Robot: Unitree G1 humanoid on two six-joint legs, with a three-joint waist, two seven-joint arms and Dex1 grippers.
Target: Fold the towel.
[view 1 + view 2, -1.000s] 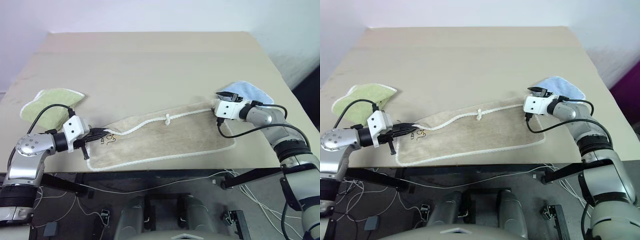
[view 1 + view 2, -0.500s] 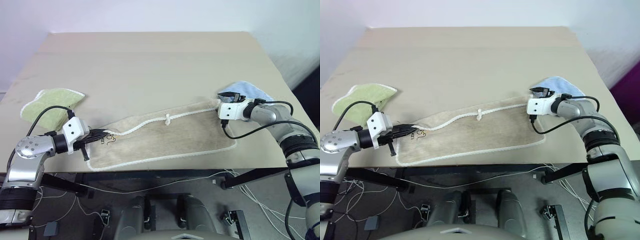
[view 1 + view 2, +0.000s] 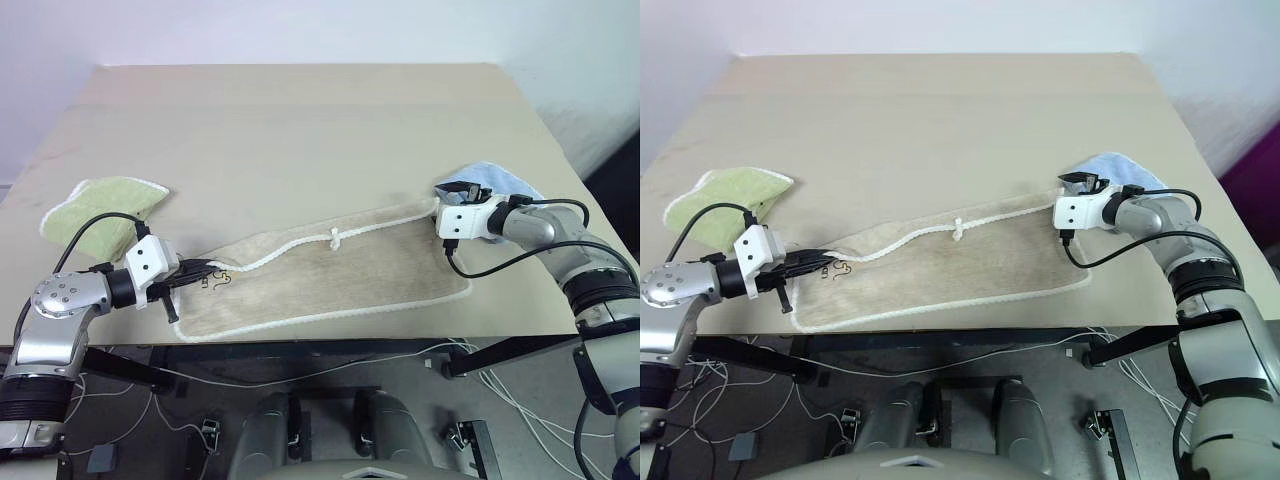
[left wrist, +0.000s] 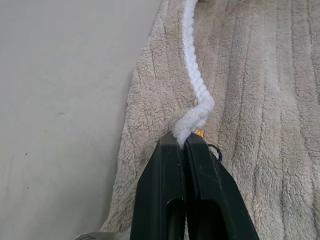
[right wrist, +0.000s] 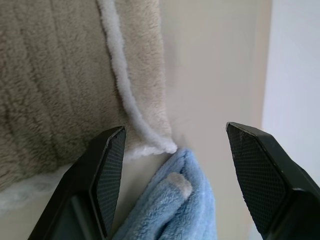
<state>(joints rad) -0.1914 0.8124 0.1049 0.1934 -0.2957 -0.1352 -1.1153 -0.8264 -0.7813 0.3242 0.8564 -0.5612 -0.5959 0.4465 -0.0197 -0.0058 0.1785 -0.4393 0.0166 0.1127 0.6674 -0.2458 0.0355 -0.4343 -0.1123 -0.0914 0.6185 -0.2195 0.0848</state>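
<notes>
The beige towel (image 3: 340, 270) lies flat along the table's front edge, with a white loop (image 3: 336, 238) on its far hem and a small emblem (image 3: 216, 279) at its left end. My left gripper (image 3: 203, 268) is shut on the towel's white corded edge (image 4: 196, 107) beside the emblem; the left wrist view shows the cord pinched between the fingertips (image 4: 170, 145). My right gripper (image 5: 176, 129) stands open just above the towel's far right corner (image 5: 165, 145), and its fingers (image 5: 107, 175) straddle that corner without touching it.
A light blue towel (image 3: 503, 181) lies bunched right behind the towel's right corner, under my right gripper. A light green towel (image 3: 98, 212) sits at the table's left edge. The bare table (image 3: 300, 130) stretches beyond. Black cables loop off both wrists.
My right gripper has rolled slightly while staying over the towel's right corner. My left gripper has kept its grip and its place.
</notes>
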